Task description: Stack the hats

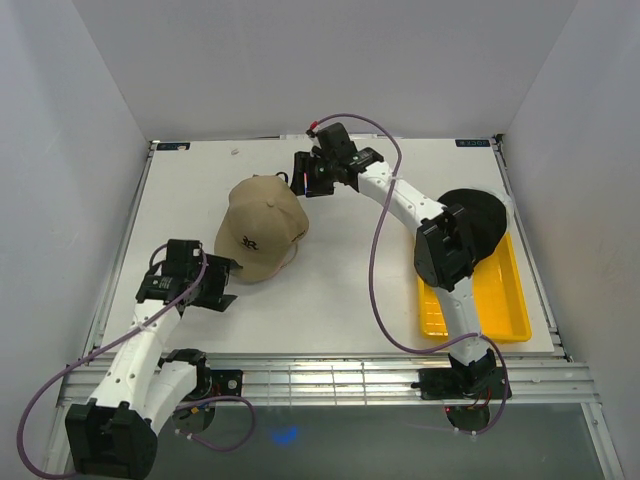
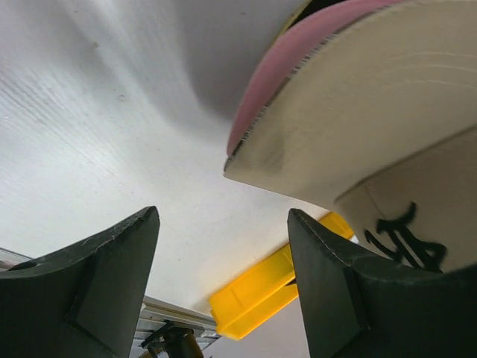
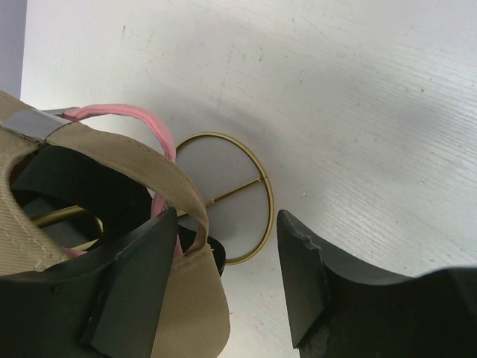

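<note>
The left fingers (image 2: 89, 291) are open at the brim of the tan cap (image 1: 262, 225), and the right fingers (image 3: 335, 298) are open at its back strap. It is probably best to settle it squarely over the pink cap (image 2: 268, 82), brims aligned.

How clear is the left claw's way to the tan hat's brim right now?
Likely clear. The left claw is open beside the tan hat; in its wrist view the brim hangs just ahead, nothing between. The right claw is at the hat's back strap, on the far side.
</note>
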{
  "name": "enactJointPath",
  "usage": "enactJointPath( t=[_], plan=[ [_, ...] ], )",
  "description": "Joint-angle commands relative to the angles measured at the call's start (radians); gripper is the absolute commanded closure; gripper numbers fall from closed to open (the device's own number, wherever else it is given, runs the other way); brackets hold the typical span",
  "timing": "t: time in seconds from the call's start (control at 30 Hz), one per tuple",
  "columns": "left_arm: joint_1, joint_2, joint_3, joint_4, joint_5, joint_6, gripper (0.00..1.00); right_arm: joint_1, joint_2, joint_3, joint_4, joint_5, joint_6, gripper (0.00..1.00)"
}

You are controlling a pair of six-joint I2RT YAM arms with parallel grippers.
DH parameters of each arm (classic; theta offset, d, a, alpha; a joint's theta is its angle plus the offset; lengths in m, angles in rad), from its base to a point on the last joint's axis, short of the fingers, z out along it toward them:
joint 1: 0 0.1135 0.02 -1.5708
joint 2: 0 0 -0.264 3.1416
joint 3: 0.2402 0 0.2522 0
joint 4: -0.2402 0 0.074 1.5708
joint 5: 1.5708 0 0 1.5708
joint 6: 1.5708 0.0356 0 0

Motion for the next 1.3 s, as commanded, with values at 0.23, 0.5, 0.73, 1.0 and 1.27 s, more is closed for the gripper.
enactJointPath(
  t=[0.23,0.5,0.73,1.0,1.27],
  plan=[
    [-0.001,-0.064,0.161,-0.088,-0.041,0.07,0.2,-0.025,-0.118,0.041,-0.01,0.006,0.003,0.31],
    [-0.001,-0.001,0.415,-0.138,-0.156,0.168,0.24,-0.036,-0.167,0.035,-0.017,0.018,0.023,0.26],
    [-0.001,0.138,0.552,-0.129,-0.27,0.177,0.24,-0.041,-0.296,-0.107,-0.001,0.034,0.039,0.26],
    [-0.001,0.35,0.566,-0.016,-0.253,0.182,0.27,0.004,-0.466,-0.224,0.045,0.038,0.01,0.25],
    [-0.001,0.407,0.545,0.006,-0.252,0.185,0.28,0.116,-0.266,0.09,-0.068,0.069,-0.035,0.23]
  ],
)
